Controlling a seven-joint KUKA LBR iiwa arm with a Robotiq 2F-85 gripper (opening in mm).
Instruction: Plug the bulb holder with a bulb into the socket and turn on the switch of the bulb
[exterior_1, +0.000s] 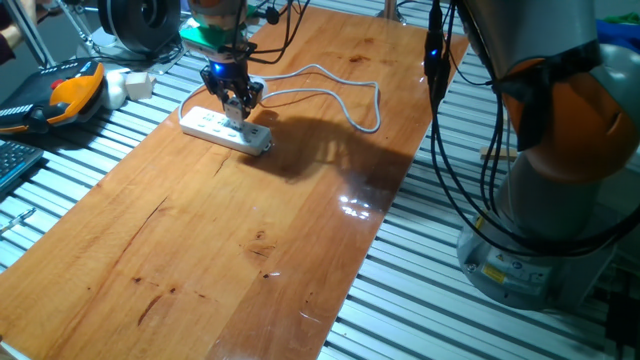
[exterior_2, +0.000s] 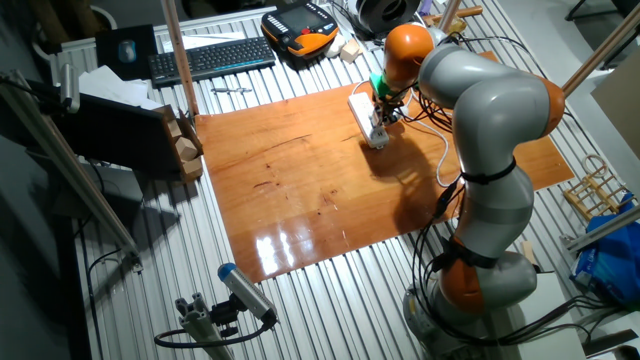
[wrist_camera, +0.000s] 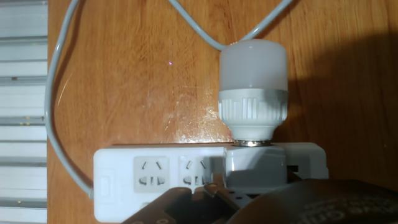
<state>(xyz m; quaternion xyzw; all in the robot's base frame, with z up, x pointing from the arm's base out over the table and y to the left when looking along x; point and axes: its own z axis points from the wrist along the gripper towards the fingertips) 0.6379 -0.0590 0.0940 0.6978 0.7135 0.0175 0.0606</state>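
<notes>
The socket (exterior_1: 222, 126) is a long white power strip on the wooden board, with its cable (exterior_1: 340, 95) looping to the right. In the hand view the bulb holder (wrist_camera: 255, 167) sits on the socket (wrist_camera: 143, 177) near its right end. The stubby white bulb (wrist_camera: 254, 78) points away from it over the wood. My gripper (exterior_1: 238, 102) hangs low over the holder, and its dark fingers (wrist_camera: 186, 202) cover the holder's near end. The switch is hidden. The jaws are closed on something, most likely the holder. The other fixed view shows the gripper (exterior_2: 381, 115) over the socket (exterior_2: 366, 115).
An orange-and-black pendant (exterior_1: 70, 95) and a small white adapter block (exterior_1: 135, 85) lie on the slatted table left of the board (exterior_1: 250, 230). A keyboard (exterior_2: 210, 58) sits at the far side. The arm's base (exterior_1: 560, 200) and its hanging black cables (exterior_1: 440, 120) stand beside the board.
</notes>
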